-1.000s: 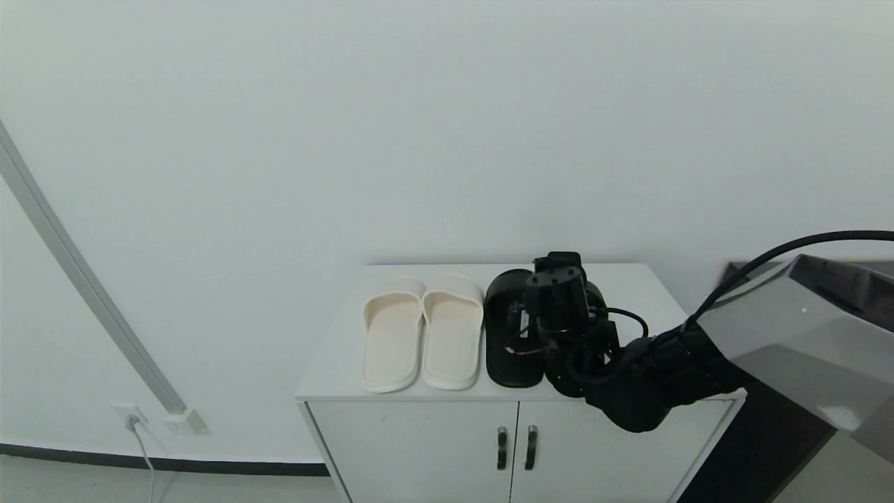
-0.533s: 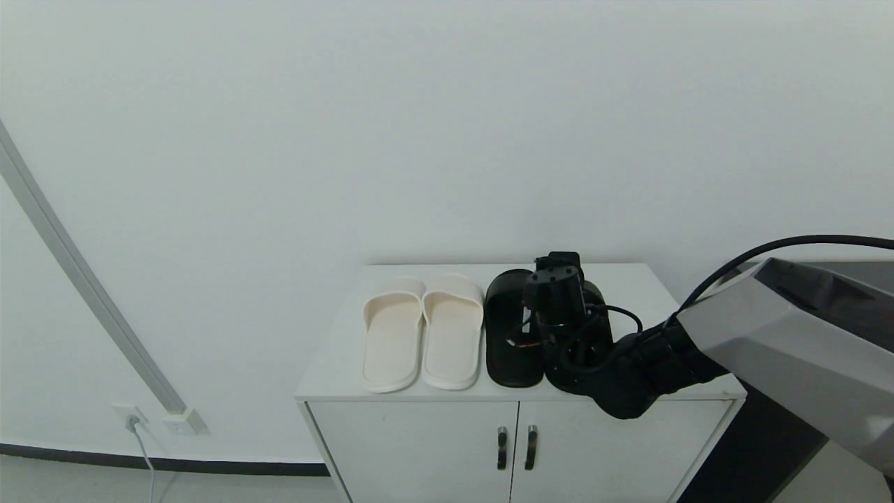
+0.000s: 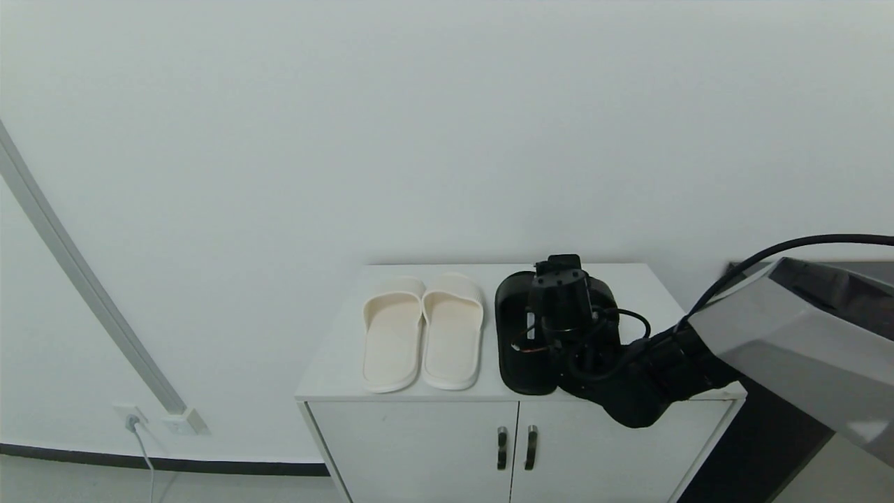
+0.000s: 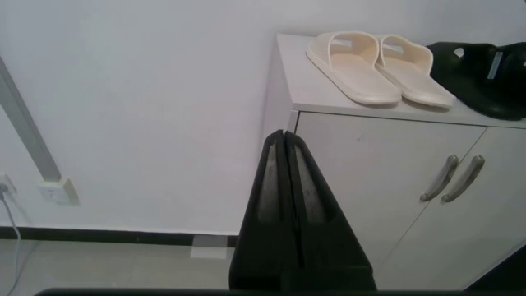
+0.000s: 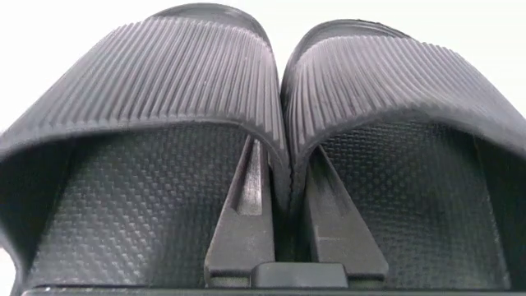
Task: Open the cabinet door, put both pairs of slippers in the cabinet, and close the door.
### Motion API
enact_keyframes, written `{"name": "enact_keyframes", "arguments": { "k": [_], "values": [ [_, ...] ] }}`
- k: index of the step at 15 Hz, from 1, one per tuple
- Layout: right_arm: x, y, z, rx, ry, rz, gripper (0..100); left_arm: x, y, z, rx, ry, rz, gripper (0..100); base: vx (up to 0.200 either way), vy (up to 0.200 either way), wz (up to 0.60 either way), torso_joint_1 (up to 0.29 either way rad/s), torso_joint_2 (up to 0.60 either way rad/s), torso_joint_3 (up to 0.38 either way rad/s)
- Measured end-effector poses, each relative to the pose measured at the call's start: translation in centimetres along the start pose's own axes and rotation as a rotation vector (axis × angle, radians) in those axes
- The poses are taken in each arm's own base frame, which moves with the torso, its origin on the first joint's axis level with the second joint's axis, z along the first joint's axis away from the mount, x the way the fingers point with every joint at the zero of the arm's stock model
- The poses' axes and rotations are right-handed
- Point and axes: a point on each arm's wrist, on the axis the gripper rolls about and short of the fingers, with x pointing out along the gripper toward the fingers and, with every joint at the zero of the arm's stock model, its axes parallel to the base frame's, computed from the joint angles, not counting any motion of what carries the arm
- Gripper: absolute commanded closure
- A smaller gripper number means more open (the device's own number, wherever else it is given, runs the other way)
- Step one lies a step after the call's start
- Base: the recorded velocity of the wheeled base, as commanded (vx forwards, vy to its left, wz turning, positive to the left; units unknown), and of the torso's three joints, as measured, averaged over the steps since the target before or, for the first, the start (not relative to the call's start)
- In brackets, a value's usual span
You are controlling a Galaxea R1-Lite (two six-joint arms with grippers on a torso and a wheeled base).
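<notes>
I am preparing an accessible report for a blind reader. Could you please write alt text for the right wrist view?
The right claw pinches a pair of black slippers together, its fingers one inside each slipper, squeezing the two touching inner walls. The ribbed straps arch above the fingers.

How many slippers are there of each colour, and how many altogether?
2 cream slippers
2 black slippers
Total: 4 slippers
</notes>
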Motion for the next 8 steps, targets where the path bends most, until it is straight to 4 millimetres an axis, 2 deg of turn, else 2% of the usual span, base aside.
{"name": "enact_keyframes", "arguments": {
  "k": [2, 4, 8],
  "values": [
    [-1.1, -0.8, 1.0, -0.028, -0.046, 0.03, 100, 0.0, 0.0, 0.0, 0.0, 0.0, 0.0, 100, 0.0, 0.0, 0.0, 0.0, 0.0, 0.0],
    [-2.9, -2.0, 1.9, -0.072, -0.078, 0.137, 100, 0.0, 0.0, 0.0, 0.0, 0.0, 0.0, 100, 0.0, 0.0, 0.0, 0.0, 0.0, 0.0],
    [-8.3, -5.8, 3.0, -0.162, -0.07, 0.521, 100, 0.0, 0.0, 0.0, 0.002, 0.0, 0.0, 100, 0.0, 0.0, 0.0, 0.0, 0.0, 0.0]
  ]
}}
